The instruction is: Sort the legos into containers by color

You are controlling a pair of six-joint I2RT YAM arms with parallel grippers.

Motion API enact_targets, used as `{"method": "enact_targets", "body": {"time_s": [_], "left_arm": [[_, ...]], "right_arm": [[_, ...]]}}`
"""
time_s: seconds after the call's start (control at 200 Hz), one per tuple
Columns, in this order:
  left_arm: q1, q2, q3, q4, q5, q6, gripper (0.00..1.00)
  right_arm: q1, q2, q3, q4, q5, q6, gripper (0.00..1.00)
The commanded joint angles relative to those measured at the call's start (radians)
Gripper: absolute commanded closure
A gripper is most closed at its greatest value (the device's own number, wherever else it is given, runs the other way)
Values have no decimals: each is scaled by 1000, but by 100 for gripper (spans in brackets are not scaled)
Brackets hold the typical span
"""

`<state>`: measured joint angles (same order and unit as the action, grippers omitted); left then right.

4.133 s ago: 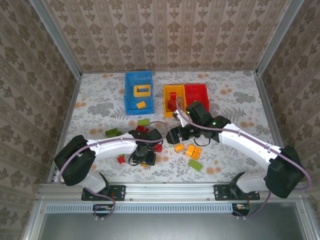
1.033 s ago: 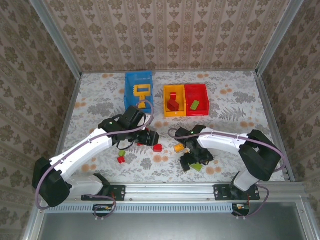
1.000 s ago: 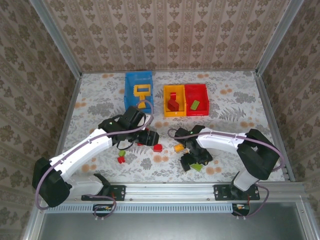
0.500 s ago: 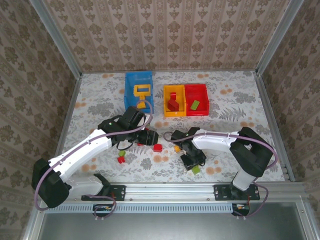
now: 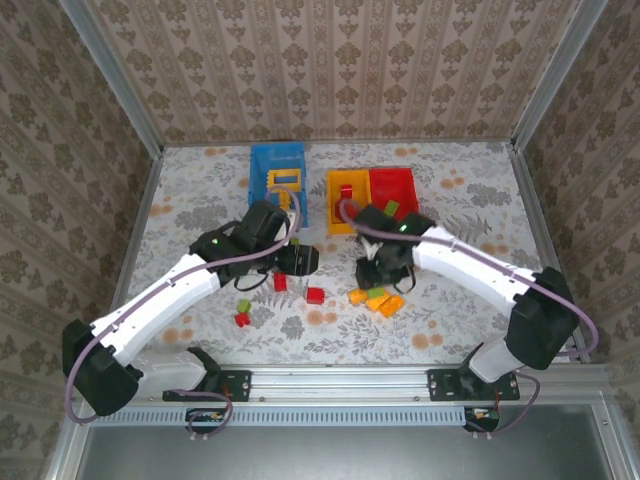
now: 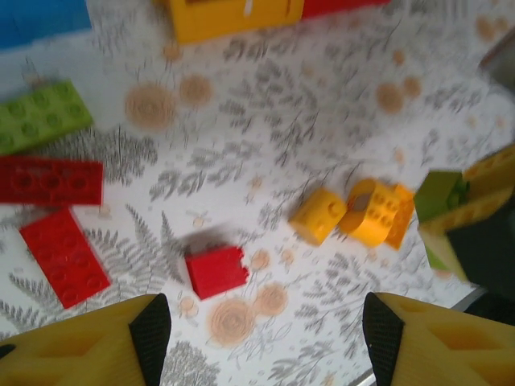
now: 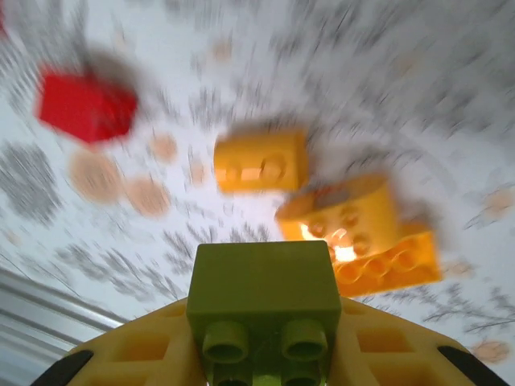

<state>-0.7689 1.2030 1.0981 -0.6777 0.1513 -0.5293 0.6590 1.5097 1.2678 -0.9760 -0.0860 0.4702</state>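
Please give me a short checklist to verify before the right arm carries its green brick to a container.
1. Green brick clamped in right end effector: ok.
2. Brick clear of the yellow bricks below: ok.
3. Red bin, with a green piece inside, has free room: ok.
4. Left end effector open, empty: ok.
5. Left end effector apart from the route to the red bin: ok.
6. Grip firm enough: cannot tell.

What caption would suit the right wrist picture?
Jaws shut on a green brick, over yellow bricks and a red brick.
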Motion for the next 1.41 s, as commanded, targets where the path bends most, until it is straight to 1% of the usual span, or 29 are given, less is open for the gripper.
{"method": "enact_targets", "body": {"time_s": [0.0, 0.125, 0.215, 0.29, 0.395, 0.445, 0.515, 0.61, 0.69, 0.715, 0.795, 0.865, 0.95, 1.03, 1.125, 1.185, 1.275, 1.34, 1.4], "left_arm": [[18, 14, 79, 53, -37, -33, 33], [44, 46, 114, 107, -37, -55, 33], [54, 76, 139, 129, -36, -64, 33], [54, 96, 157, 141, -34, -66, 33], [54, 114, 168, 147, -34, -65, 33], [55, 117, 166, 144, -38, -64, 33], [54, 122, 161, 130, -44, -65, 33], [54, 130, 154, 95, -55, -71, 33], [55, 136, 142, 73, -61, -77, 33], [54, 136, 134, 69, -65, -81, 33], [54, 136, 123, 39, -86, -92, 33], [59, 137, 116, 4, -103, -98, 33], [67, 136, 102, -55, -128, -113, 32], [86, 138, 74, -121, -150, -146, 31], [117, 142, 24, -174, -156, -205, 30], [139, 142, -4, -172, -151, -242, 29], [176, 156, -33, -158, -152, -298, 28], [218, 176, -59, -125, -124, -336, 27], [256, 195, -84, -75, -87, -369, 25]], "right_arm": [[-126, 33, 119, -3, 7, -13, 75], [-244, 206, 274, 83, 72, -23, 75], [-327, 338, 376, 151, 66, 13, 75], [-372, 448, 469, 175, 50, 28, 75], [-414, 585, 608, 154, 49, 30, 75], [-429, 639, 659, 145, 34, 34, 73], [-444, 702, 727, 126, 8, 34, 68], [-446, 754, 799, 93, -5, 25, 57], [-447, 764, 816, 88, -20, 23, 48], [-449, 762, 817, 88, -21, 23, 44], [-447, 744, 812, 82, -16, 21, 37], [-447, 702, 788, 87, -10, 16, 35], [-443, 613, 726, 114, 4, 10, 36], [-432, 497, 615, 171, 13, 4, 36], [-394, 341, 431, 272, 3, -16, 35], [-338, 237, 278, 368, -19, -46, 31], [-246, 113, 70, 516, -121, -86, 26], [-176, 54, -51, 581, -174, -87, 24], [-117, 18, -127, 612, -203, -82, 22]]}}
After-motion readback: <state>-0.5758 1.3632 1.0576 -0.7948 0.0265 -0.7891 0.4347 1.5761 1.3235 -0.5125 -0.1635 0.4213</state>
